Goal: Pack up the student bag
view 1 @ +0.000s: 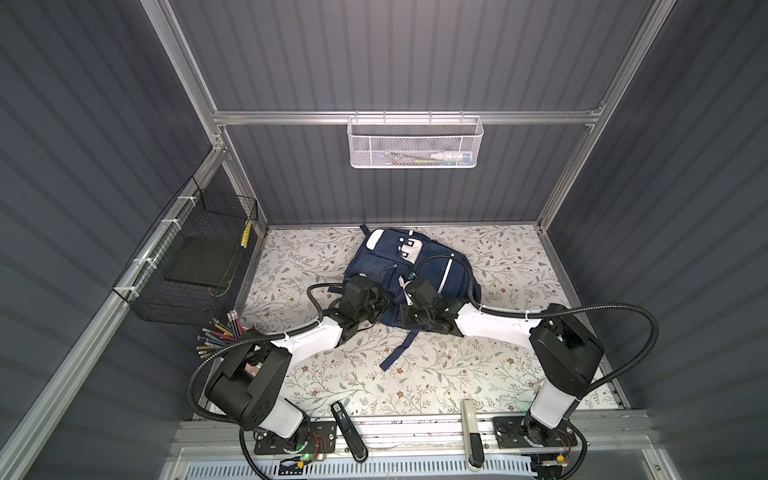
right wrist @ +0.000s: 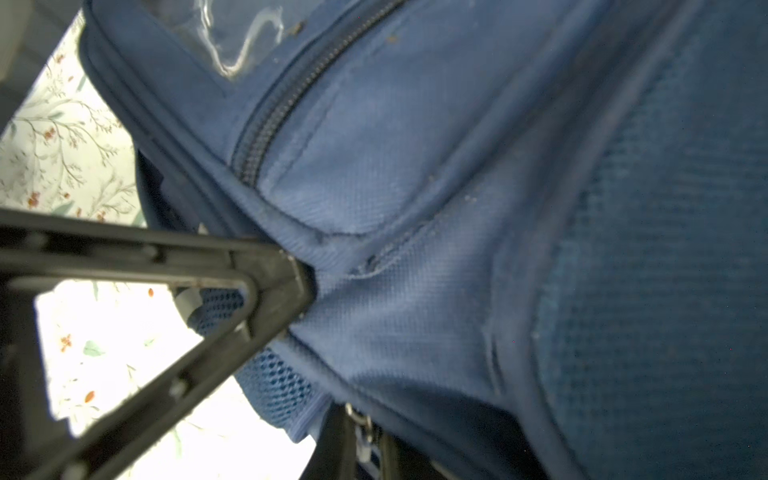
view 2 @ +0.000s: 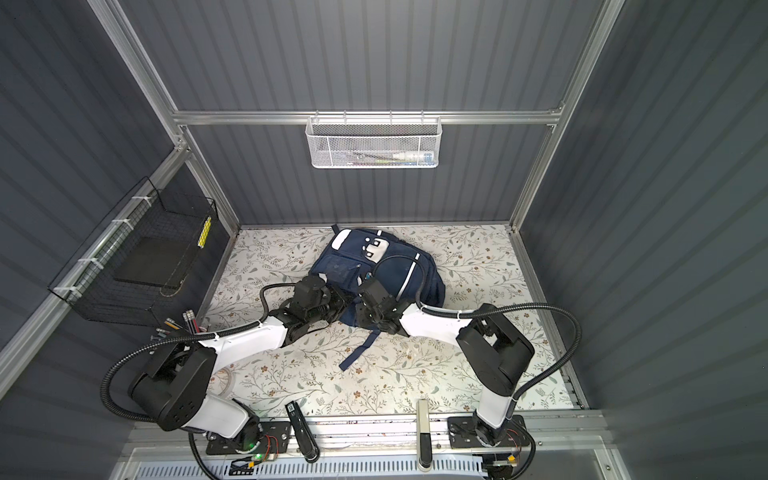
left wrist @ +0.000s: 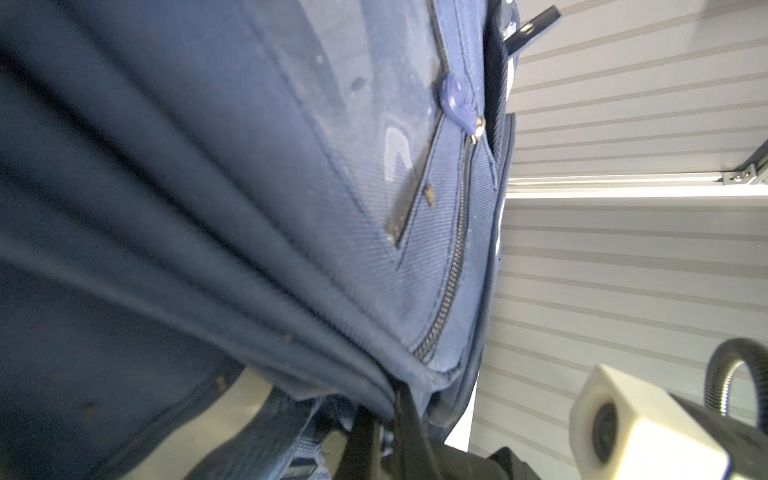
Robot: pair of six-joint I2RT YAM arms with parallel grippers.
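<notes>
The student bag (view 1: 409,266) (view 2: 376,266), a navy backpack with white patches and a white stripe, lies front-up on the floral table at the back centre. Both grippers meet at its near edge. My left gripper (view 1: 384,309) (left wrist: 380,432) is shut on a fold of the bag's blue fabric by a front-pocket zipper (left wrist: 451,274). Its dark fingers (right wrist: 286,278) also show in the right wrist view, pinching that seam. My right gripper (view 1: 405,316) (right wrist: 370,449) is shut on a small metal-and-white zipper pull (right wrist: 365,436) under the bag's edge, beside a blue mesh pocket (right wrist: 274,386).
A loose bag strap (view 1: 397,351) trails toward the front. A white mesh basket (view 1: 415,143) holding pens hangs on the back rail. A black wire basket (view 1: 195,257) is mounted left, with a bundle of pencils (view 1: 220,332) below it. Two handles (view 1: 347,428) (view 1: 469,428) lie at the front rail.
</notes>
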